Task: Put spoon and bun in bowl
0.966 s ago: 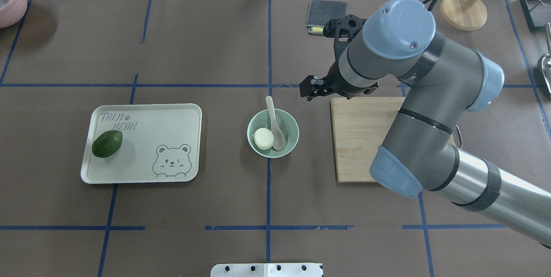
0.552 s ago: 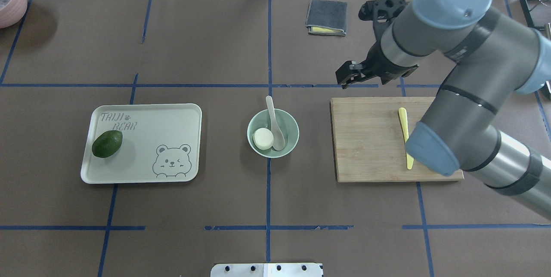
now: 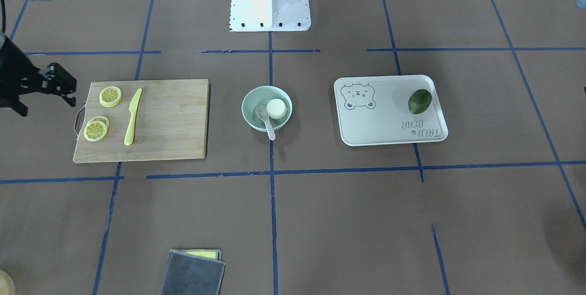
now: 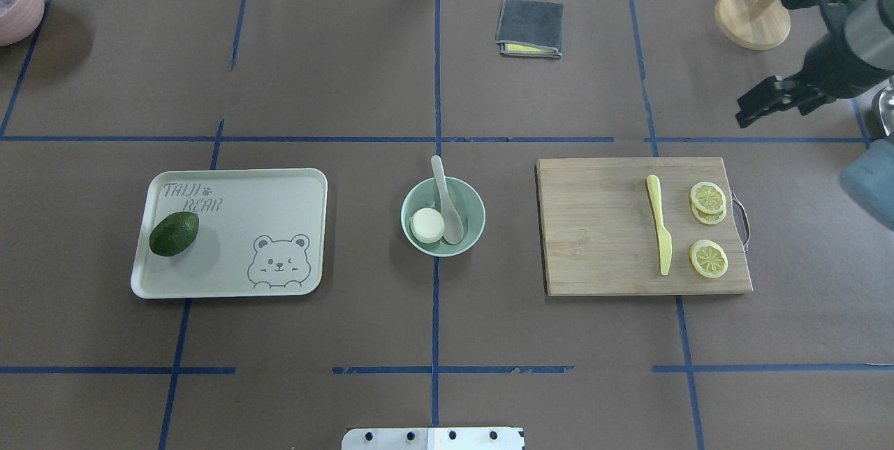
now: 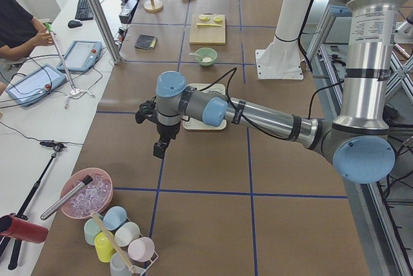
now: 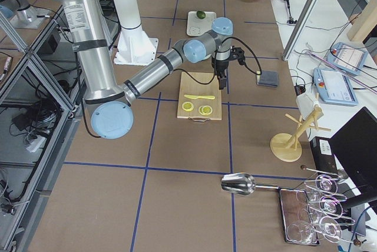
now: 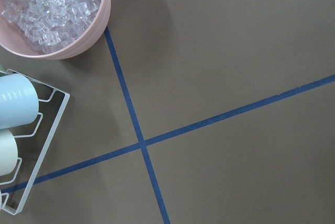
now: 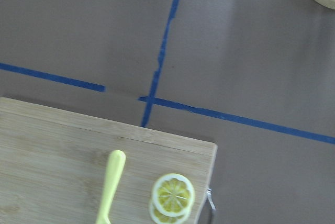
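The bowl stands near the middle of the table, and both task things are in it. The bun lies in the bowl's half nearer the robot's left, pale flat face up. It touches the scoop of the spoon, which sits just to its right. The spoon's scoop rests on the bowl's floor, and its handle leans over the rim on the side away from the robot, sticking out past it. The right end effector hangs well apart from the bowl, far off to the bowl's right and farther from the robot. Its fingers stand apart with nothing between them. The left end effector is far off on the bowl's left. It shows only in the side view, so I cannot tell how far it is open, but it holds nothing. To the bowl's left lies a tray with an avocado on the half away from the bowl. To the bowl's right lies a board carrying a knife, with lemon slices past the knife from the bowl. A folded cloth lies beyond the bowl from the robot, slightly right.
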Action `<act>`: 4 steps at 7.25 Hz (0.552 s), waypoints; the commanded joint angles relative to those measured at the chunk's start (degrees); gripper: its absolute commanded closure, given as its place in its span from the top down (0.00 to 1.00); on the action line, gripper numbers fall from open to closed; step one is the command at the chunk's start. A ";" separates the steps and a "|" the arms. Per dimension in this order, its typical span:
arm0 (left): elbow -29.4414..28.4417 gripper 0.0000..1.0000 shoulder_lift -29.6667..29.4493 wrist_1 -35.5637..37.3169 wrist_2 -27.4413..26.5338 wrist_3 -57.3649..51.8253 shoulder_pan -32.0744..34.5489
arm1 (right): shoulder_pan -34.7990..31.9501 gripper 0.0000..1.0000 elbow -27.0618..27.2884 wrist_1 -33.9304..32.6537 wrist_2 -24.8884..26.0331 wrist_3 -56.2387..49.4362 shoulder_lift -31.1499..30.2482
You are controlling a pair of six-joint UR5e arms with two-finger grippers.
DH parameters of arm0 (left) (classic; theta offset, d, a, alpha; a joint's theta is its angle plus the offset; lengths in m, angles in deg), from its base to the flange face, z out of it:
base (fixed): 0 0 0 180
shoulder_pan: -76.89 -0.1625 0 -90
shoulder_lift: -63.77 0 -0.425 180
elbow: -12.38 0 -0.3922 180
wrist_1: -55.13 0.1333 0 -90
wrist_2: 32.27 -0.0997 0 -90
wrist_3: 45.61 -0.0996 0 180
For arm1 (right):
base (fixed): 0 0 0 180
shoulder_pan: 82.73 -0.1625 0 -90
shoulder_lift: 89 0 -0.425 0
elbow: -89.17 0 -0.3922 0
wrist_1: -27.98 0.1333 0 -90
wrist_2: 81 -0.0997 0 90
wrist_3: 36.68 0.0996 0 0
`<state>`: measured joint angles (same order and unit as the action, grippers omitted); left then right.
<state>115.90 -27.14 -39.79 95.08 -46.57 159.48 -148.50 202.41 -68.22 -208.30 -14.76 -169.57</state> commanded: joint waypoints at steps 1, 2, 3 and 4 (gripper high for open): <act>-0.42 1.00 0.55 0.09 0.01 -0.09 0.45 | -11.00 1.00 -3.18 -0.13 -3.03 -18.33 -7.55; -0.95 1.00 2.65 -0.09 0.09 -0.09 1.24 | -15.14 1.00 -5.81 -0.31 -3.22 -26.41 -8.72; -2.60 1.00 4.41 -0.09 0.53 -0.09 2.03 | -18.31 1.00 -8.62 -0.39 -3.22 -30.75 -9.51; -4.10 1.00 6.08 0.09 4.01 -2.36 3.87 | -20.08 1.00 -10.83 -0.22 -5.13 -31.05 -10.04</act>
<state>113.57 -23.18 -39.82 96.29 -47.20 161.59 -165.42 194.61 -68.53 -211.87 -42.75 -178.61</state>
